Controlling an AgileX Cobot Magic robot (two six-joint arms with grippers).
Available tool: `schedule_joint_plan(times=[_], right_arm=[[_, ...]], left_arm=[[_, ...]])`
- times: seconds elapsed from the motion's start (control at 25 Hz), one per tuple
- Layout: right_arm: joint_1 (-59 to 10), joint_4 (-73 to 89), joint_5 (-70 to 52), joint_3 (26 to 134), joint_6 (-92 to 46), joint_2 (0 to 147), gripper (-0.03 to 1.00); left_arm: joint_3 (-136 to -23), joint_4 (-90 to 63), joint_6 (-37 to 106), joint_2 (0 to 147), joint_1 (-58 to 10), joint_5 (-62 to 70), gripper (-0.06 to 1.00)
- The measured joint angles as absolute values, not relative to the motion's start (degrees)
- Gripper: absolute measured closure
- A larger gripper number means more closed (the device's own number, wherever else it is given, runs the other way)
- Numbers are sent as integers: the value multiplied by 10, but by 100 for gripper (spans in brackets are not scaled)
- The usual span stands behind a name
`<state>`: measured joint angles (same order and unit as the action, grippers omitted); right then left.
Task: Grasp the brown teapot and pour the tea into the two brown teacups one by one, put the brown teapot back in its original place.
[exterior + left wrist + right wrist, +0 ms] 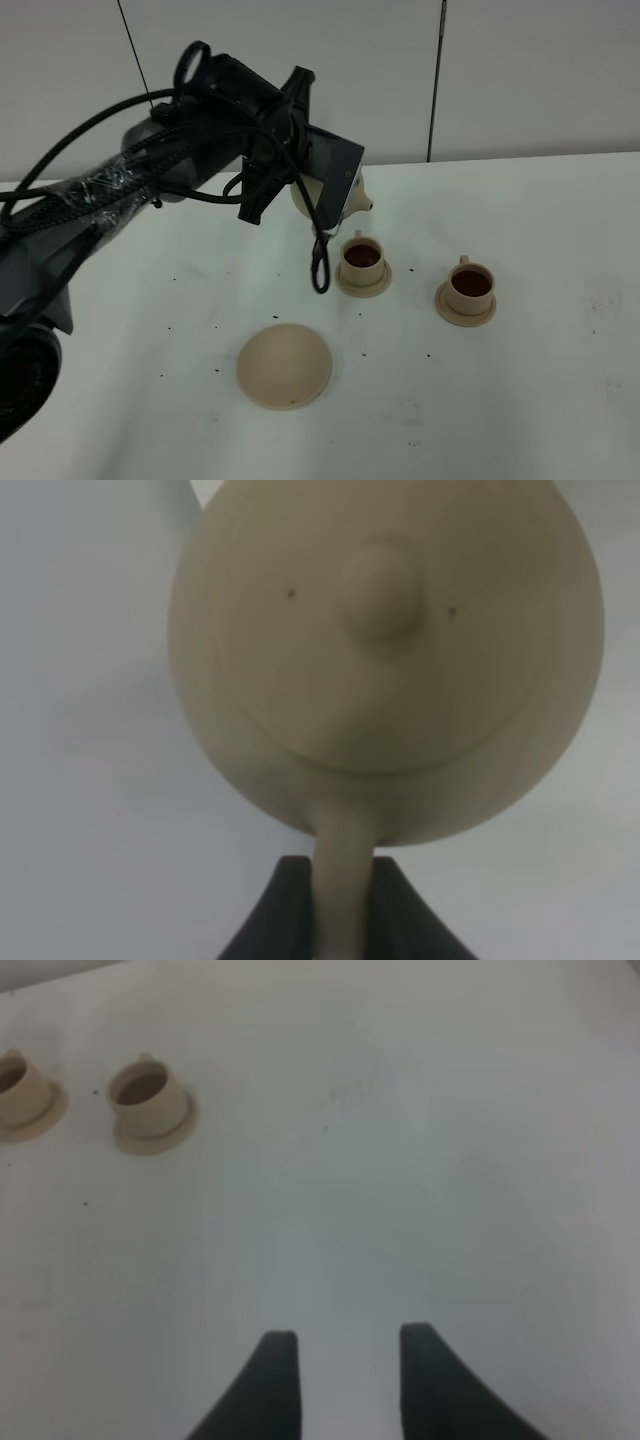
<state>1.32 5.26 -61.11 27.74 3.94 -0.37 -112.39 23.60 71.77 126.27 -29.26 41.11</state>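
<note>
Matt ceramic teapot (pixel 385 660); smooth table (pixel 540 400)

Teapot (pixel 355 197) held above table (pixel 540 400), behind left cup (pixel 362 258). Right cup (pixel 471 285) beside it. Large saucer (pixel 284 365) front-left.

The left arm (pixel 180 160) hides most of the brown teapot (pixel 355 195) — only its spout side shows.

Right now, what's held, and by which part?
Left gripper holds the brown teapot by its loop handle, jaws shut on it. Right gripper is open, holding nothing.
</note>
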Motion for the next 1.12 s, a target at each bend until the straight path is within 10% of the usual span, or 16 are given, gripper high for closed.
schedule_joint_plan(times=[0.48, 1.12], right_arm=[[13, 53, -611, 277, 39, -4, 73], [13, 53, -611, 277, 39, -4, 73]], left_arm=[[-1124, 126, 393, 1262, -264, 547, 78], [-1082, 19, 410, 1261, -219, 552, 78]])
